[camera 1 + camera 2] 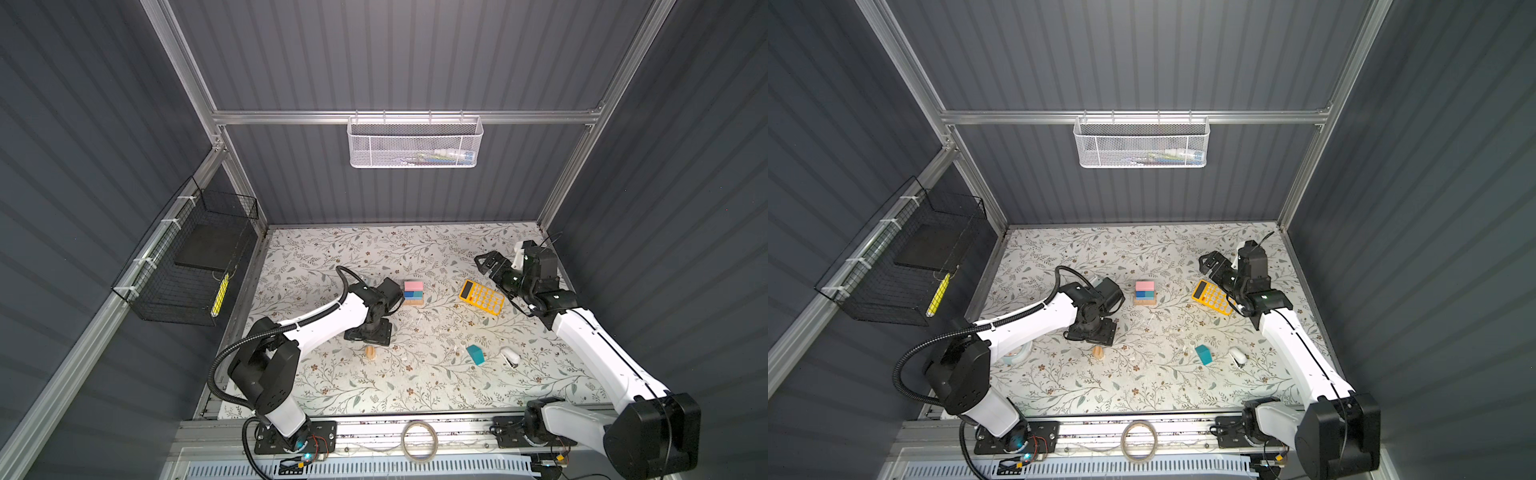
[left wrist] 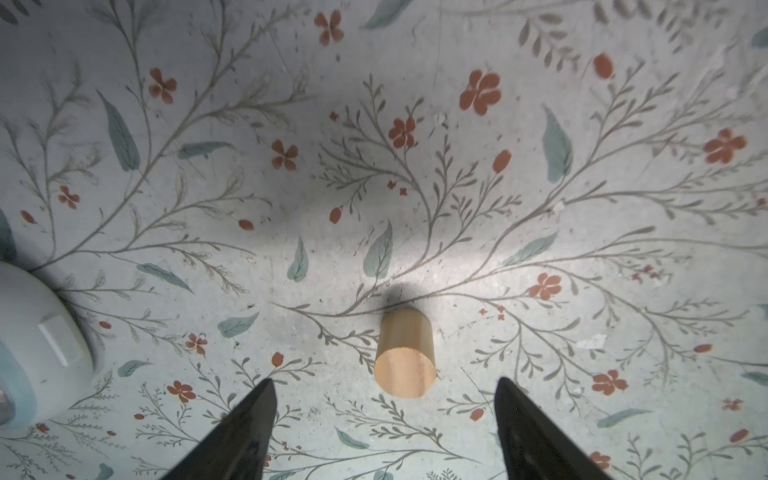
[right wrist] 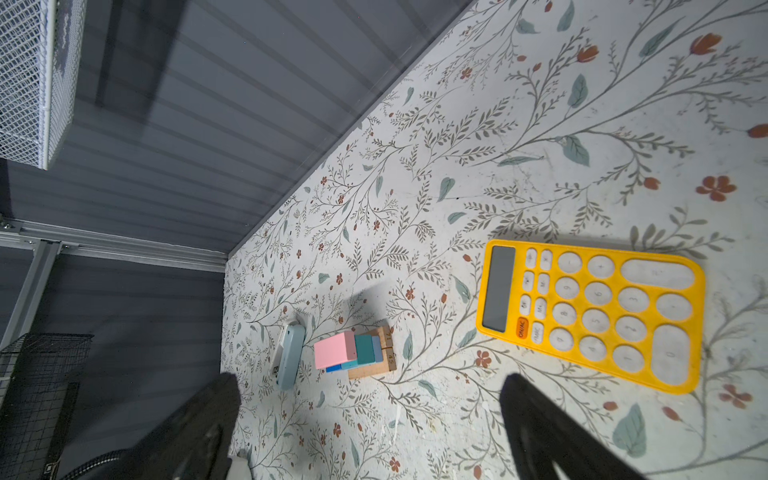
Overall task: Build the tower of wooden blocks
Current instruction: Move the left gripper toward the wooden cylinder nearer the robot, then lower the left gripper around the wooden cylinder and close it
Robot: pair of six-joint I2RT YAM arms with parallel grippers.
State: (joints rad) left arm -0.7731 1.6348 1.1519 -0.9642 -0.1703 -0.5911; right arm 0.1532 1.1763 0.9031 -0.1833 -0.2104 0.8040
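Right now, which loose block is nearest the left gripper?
The tan cylinder, just ahead of the open left gripper in the left wrist view. The other loose one, the teal block, lies far off beside the stapler.

Cylinder block (image 2: 405,357): bare matt wood. Calculator (image 3: 590,316): smooth yellow plastic. Tabletop (image 2: 457,257): scuffed matt print.

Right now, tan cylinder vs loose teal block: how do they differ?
Colour: the tan cylinder is bare wood; the teal block is painted.
Shape: the tan cylinder is round; the teal block is flat-faced and angular.
Place: the tan cylinder lies just ahead of the open left gripper; the teal block sits beside the stapler.
Both lie loose, off the stack.
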